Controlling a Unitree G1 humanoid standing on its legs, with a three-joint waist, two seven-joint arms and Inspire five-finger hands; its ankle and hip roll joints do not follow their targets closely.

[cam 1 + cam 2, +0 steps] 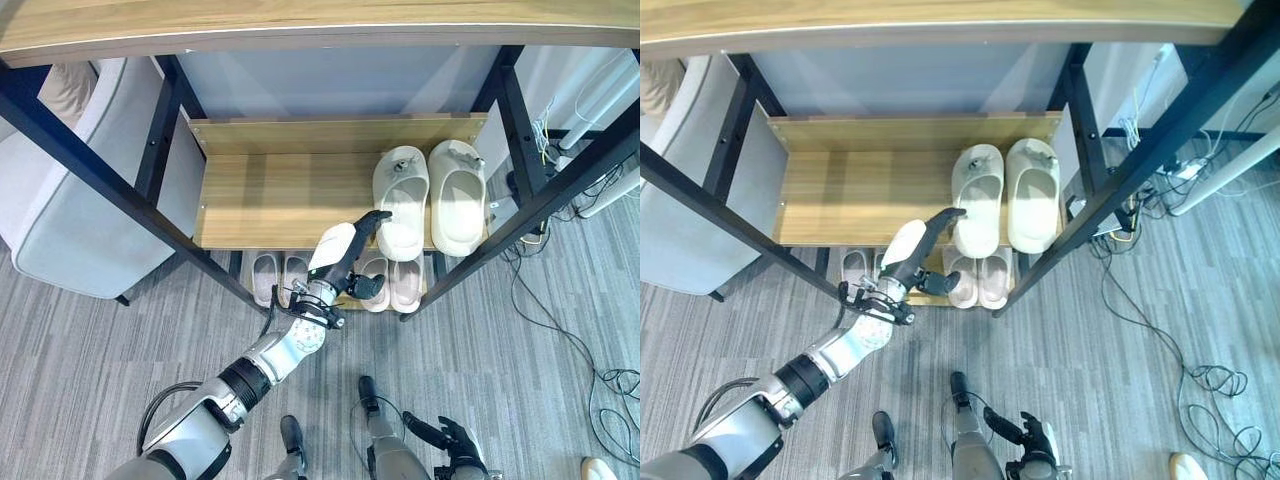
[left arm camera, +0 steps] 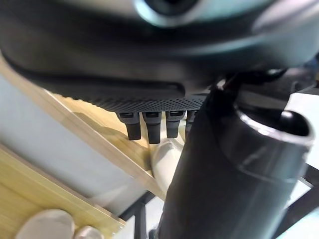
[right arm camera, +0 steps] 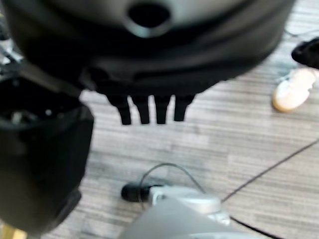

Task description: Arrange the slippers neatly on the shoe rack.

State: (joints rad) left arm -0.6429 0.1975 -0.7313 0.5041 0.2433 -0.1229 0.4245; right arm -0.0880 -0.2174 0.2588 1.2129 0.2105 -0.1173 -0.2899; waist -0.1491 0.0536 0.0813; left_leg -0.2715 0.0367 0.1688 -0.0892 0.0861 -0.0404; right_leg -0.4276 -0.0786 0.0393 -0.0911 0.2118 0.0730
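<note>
cream slippers on a light wood-grain shelf, black frame, grey striped floor.

1. No text, label, number or sign can be read in any of the views.
2. The cream slippers on the shoe rack carry no legible marking.
3. The smaller pairs on the lower shelf show no legible print either.
</note>
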